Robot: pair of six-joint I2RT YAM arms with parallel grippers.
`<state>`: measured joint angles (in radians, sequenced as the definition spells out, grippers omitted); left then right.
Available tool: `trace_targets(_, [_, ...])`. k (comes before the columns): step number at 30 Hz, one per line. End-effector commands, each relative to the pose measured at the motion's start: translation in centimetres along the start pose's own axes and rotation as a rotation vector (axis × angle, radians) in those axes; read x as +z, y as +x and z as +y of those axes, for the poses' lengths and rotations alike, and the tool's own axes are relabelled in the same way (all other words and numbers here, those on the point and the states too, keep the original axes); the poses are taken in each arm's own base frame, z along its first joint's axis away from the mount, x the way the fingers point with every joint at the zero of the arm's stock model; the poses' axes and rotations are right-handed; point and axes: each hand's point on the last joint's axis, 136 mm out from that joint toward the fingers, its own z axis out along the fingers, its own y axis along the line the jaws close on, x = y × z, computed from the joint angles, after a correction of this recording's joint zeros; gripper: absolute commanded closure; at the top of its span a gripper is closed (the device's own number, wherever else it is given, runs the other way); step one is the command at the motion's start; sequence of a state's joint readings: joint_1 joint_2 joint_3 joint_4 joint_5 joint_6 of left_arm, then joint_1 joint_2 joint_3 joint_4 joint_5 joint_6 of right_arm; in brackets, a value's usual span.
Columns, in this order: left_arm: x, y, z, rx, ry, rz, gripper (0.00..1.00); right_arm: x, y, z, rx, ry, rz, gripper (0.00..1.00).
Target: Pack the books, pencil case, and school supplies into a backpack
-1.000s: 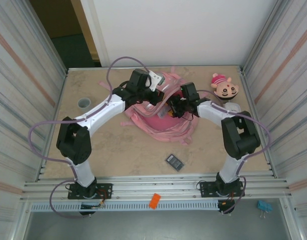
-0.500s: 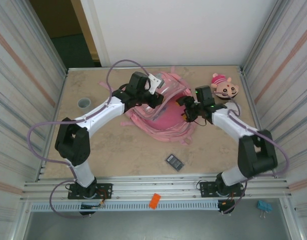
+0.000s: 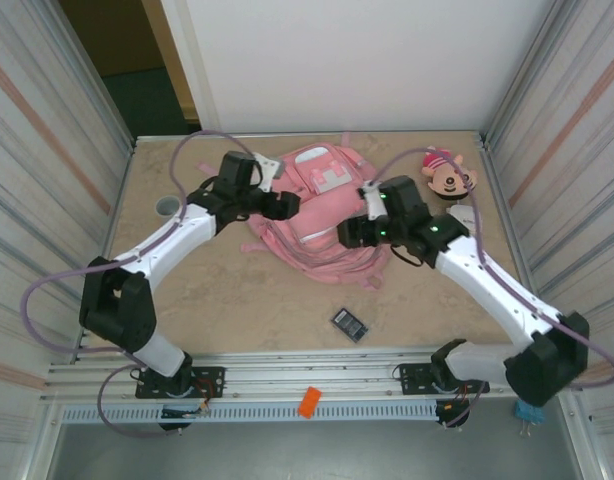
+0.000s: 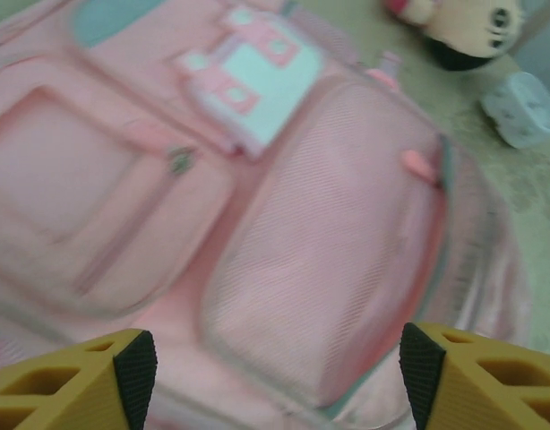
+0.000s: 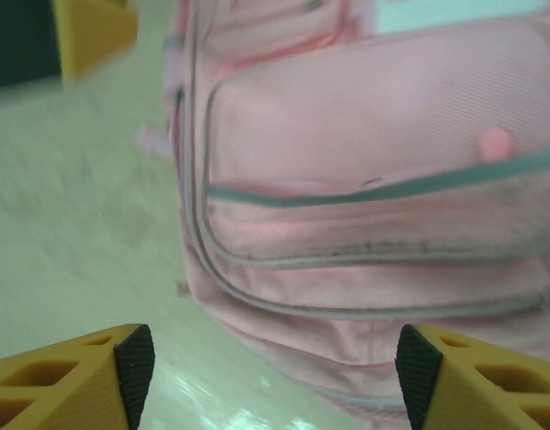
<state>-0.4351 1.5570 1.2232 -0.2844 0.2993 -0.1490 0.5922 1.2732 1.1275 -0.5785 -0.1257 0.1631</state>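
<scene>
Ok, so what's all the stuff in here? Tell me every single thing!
backpack: one, pink with white-trimmed pockets, lying front-up at the back middle of the table
doll head: one, pink hat, right of the backpack
pale block: one, whitish-blue, beside the doll head
cup: one, grey, left side of the table
calculator-like thing: one, dark, in front of the backpack
orange thing: one, orange, on the near metal rail
blue thing: one, blue, off the table at the near right corner
table: one, beige
arms: two, white and black, left arm and right arm
left claw: one, yellow tips, open over the backpack
right claw: one, yellow tips, open at the backpack's edge
</scene>
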Motion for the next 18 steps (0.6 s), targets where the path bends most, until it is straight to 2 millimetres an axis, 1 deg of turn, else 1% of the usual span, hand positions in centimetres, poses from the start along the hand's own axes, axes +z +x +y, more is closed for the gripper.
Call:
trace_targets(1, [-1.7, 1.3, 2.3, -0.082, -0.077, 0.008, 0.26, 2.6, 4.0, -0.1, -0.516, 0.066, 0.234, 0.23])
trace_targets(2, [-2.0, 2.0, 3.2, -0.103, -0.099, 0.020, 0.26, 3.6, 4.7, 0.2, -0.602, 0.070, 0.274, 0.21])
trace_targets(5, [-2.9, 3.7, 5.2, -0.149, -0.144, 0.036, 0.26, 5.5, 6.6, 0.5, -0.781, 0.040, 0.352, 0.18])
trace_targets(9, [-3.9, 5.5, 7.1, -0.193, -0.186, 0.051, 0.26, 7.0, 8.0, 0.2, -0.912, 0.007, 0.392, 0.17])
trace_targets(13, [-4.3, 6.8, 8.2, -0.219, -0.209, 0.060, 0.26, 8.7, 9.3, -0.6, -0.948, -0.006, 0.419, 0.16])
trace_targets(15, [-4.1, 7.5, 8.5, -0.233, -0.211, 0.078, 0.26, 9.9, 10.3, -1.2, -0.940, 0.003, 0.434, 0.16])
trace_targets(18, [-3.3, 8.5, 8.6, -0.212, -0.191, 0.116, 0.26, 11.4, 10.8, -2.5, -0.924, 0.064, 0.439, 0.24])
